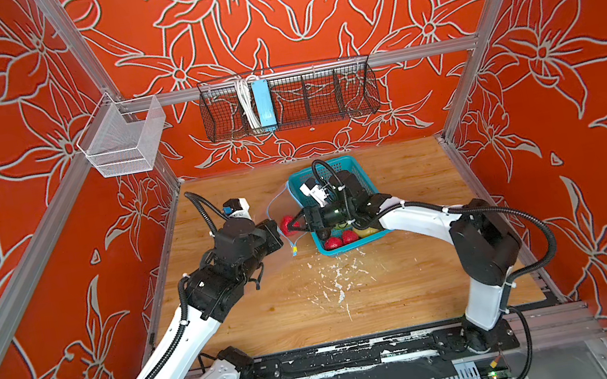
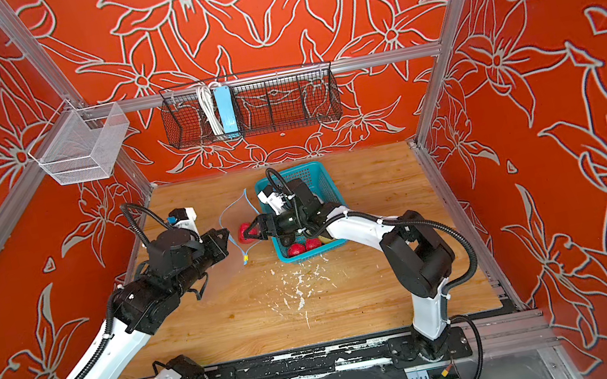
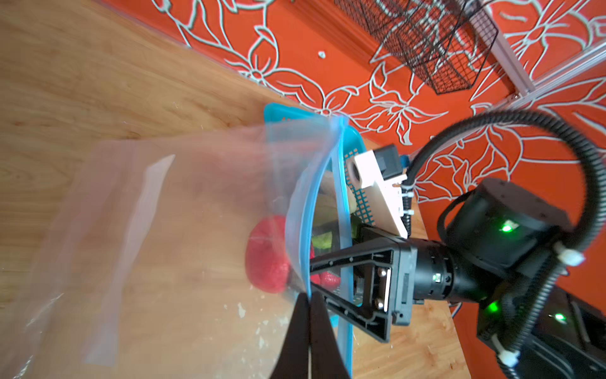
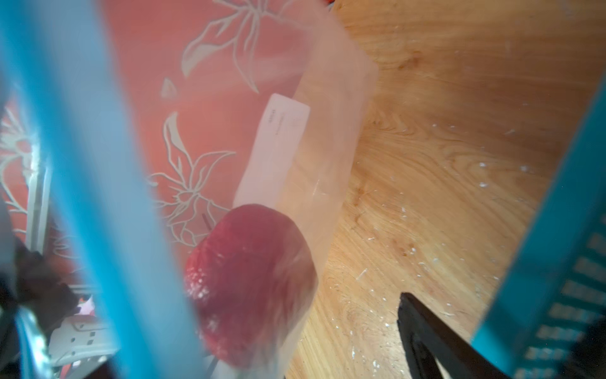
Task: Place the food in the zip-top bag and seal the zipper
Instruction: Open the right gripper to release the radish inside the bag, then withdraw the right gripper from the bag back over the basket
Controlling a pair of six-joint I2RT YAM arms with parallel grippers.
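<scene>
The clear zip-top bag (image 3: 157,229) lies on the table left of the teal basket, its mouth lifted and open toward the basket. My left gripper (image 1: 275,232) (image 3: 309,297) is shut on the bag's rim at the blue zipper (image 2: 231,208) (image 3: 303,216). The yellowish slider (image 1: 294,250) hangs at the near end. A red strawberry (image 1: 286,225) (image 3: 267,259) (image 4: 249,279) sits just inside the mouth. My right gripper (image 1: 293,225) (image 2: 253,232) is open at the mouth, with one finger (image 4: 423,328) well clear of the strawberry. More food (image 1: 340,239) lies in the basket.
The teal basket (image 1: 331,165) (image 2: 292,170) stands mid-table at the back, under my right wrist. A black wire rack (image 1: 320,103) with a light-blue power strip and a white mesh bin (image 1: 124,142) hang on the walls. White flecks (image 1: 335,282) dot the wooden table.
</scene>
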